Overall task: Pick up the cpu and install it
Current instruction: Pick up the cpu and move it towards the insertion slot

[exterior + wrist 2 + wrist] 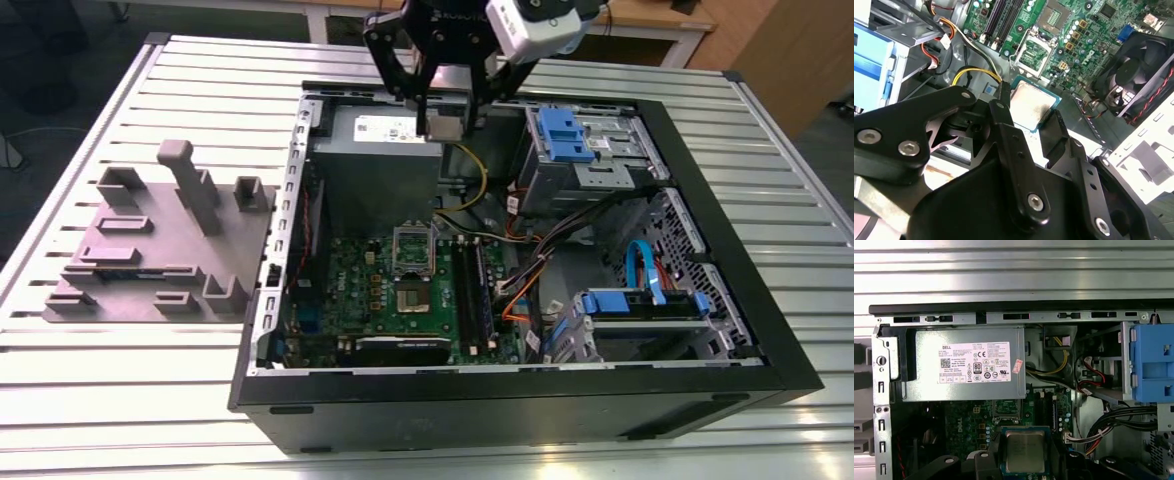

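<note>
As it hangs above the case (507, 405) | end effector (1029, 108) grips cpu (1035, 101) (silvery face showing)

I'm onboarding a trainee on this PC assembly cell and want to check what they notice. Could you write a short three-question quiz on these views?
1. True or false: the claw is shut on the cpu.
2. Pick one. The cpu is: A) lying on the table, B) held above the open computer case, C) seated flat in its socket.
3. Fill in: the drive bay clips are coloured ____.

Key: 1 true; 2 B; 3 blue.
</note>
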`<control>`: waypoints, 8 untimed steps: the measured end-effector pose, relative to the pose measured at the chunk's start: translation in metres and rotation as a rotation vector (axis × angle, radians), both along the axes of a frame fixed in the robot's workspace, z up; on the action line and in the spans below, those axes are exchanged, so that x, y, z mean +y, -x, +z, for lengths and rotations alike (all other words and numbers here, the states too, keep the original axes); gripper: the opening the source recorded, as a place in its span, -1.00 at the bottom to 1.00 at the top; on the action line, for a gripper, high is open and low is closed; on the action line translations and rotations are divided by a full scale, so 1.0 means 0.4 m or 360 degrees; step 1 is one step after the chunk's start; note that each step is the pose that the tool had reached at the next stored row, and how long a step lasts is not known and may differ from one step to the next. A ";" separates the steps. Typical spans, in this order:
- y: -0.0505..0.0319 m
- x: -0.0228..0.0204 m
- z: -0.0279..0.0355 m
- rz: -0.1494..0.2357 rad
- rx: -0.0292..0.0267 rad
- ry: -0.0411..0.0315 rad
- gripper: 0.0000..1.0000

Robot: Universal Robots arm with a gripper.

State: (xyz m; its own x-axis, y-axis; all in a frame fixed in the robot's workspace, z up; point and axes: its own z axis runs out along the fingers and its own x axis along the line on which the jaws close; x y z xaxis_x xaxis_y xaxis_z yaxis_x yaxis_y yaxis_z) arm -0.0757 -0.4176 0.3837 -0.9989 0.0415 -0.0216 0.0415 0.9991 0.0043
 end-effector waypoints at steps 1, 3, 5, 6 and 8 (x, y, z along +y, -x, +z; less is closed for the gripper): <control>0.000 0.000 -0.001 0.0000 0.00001 0.0000 -0.06; 0.000 -0.001 -0.006 0.0000 0.00001 0.0000 -0.06; 0.000 -0.001 -0.012 0.0000 0.00009 0.0000 -0.06; 0.000 -0.001 -0.014 0.0000 0.00009 0.0000 -0.06; 0.000 -0.001 -0.015 0.0000 0.00013 0.0001 -0.06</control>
State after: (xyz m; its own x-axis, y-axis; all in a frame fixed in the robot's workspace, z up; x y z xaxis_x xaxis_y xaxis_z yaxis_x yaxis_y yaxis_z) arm -0.0757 -0.4180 0.3779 -0.9989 0.0415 -0.0208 0.0414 0.9991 0.0038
